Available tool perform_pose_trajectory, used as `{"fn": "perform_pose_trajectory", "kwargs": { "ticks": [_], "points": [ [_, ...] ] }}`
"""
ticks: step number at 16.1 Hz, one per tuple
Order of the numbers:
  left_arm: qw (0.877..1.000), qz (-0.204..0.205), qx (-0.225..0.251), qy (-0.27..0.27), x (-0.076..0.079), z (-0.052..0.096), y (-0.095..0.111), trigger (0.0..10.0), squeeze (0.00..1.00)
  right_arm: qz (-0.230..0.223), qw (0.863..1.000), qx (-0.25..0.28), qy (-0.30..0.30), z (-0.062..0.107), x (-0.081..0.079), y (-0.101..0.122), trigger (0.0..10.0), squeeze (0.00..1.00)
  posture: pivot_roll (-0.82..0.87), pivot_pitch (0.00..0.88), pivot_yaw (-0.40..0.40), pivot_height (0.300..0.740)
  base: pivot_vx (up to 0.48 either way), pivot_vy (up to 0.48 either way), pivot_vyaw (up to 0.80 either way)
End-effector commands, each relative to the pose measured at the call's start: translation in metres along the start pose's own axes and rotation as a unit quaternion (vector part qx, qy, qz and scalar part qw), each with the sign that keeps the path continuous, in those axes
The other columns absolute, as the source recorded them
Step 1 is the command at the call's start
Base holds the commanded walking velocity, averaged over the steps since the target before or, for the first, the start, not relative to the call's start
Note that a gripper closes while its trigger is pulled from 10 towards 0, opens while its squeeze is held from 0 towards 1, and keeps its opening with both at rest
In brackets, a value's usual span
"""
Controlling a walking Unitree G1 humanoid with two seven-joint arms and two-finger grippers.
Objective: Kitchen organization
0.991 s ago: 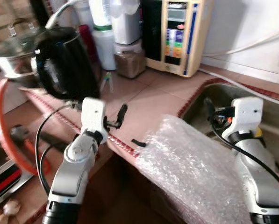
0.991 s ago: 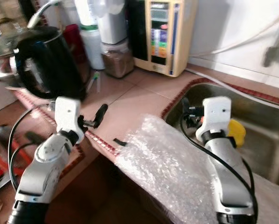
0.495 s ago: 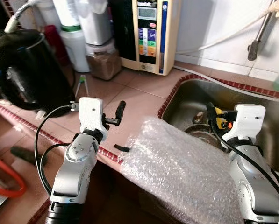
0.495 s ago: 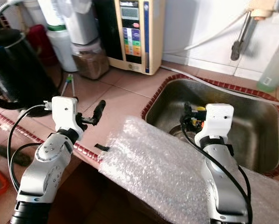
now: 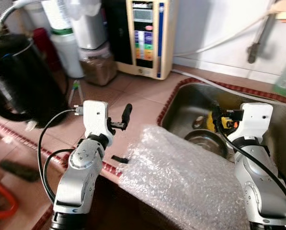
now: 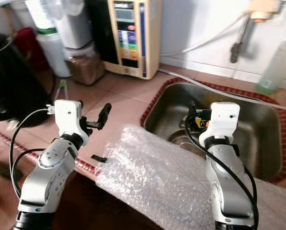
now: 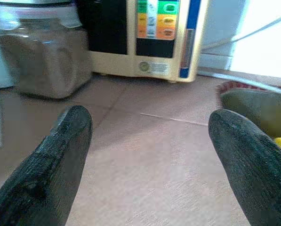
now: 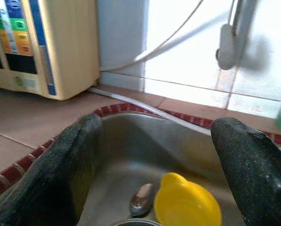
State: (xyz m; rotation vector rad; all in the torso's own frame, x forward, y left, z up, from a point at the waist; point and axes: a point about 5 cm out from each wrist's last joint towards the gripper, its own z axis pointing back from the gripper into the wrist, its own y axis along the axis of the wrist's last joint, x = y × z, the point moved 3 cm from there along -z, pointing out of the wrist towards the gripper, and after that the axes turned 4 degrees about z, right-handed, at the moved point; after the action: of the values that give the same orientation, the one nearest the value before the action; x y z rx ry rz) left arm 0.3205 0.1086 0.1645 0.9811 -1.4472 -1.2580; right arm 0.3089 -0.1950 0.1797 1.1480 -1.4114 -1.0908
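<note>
nothing looks tidied yet: a yellow cup (image 8: 189, 205) and spoon (image 8: 141, 201) lie in the sink (image 6: 257, 124). the right gripper (image 8: 154, 155) above it and left gripper (image 7: 149, 155) over the bench (image 5: 143, 103) gape empty.

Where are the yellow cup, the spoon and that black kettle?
yellow cup (image 8: 187, 207), right wrist view, on its yellow side.
spoon (image 8: 141, 201), right wrist view, on its bowl.
black kettle (image 5: 25, 79), left eye view, on its black body.
</note>
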Motion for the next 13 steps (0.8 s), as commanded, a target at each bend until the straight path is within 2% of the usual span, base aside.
{"fn": "perform_pose_trajectory", "kwargs": {
  "ticks": [1, 6, 13],
  "points": [
    [1.0, 0.001, 0.008, 0.007, -0.003, 0.001, 0.006, 10.0, 0.0, 0.0, 1.0, 0.01, 0.003, 0.0, -0.002, 0.006, 10.0, 0.0, -0.15, 0.0, 0.074, 0.74, 0.0, 0.0, -0.8],
    [1.0, -0.006, -0.012, 0.006, -0.004, 0.013, -0.004, 10.0, 0.0, 0.004, 1.0, 0.005, 0.011, 0.001, -0.004, 0.004, 10.0, 0.0, -0.13, 0.015, 0.069, 0.74, 0.0, 0.0, -0.8],
    [1.0, -0.003, -0.001, 0.012, -0.001, 0.007, 0.006, 10.0, 0.0, -0.004, 1.0, 0.013, 0.022, -0.002, -0.012, 0.009, 10.0, 0.0, -0.13, 0.019, 0.056, 0.74, 0.0, 0.0, 0.0]
  ]
}}
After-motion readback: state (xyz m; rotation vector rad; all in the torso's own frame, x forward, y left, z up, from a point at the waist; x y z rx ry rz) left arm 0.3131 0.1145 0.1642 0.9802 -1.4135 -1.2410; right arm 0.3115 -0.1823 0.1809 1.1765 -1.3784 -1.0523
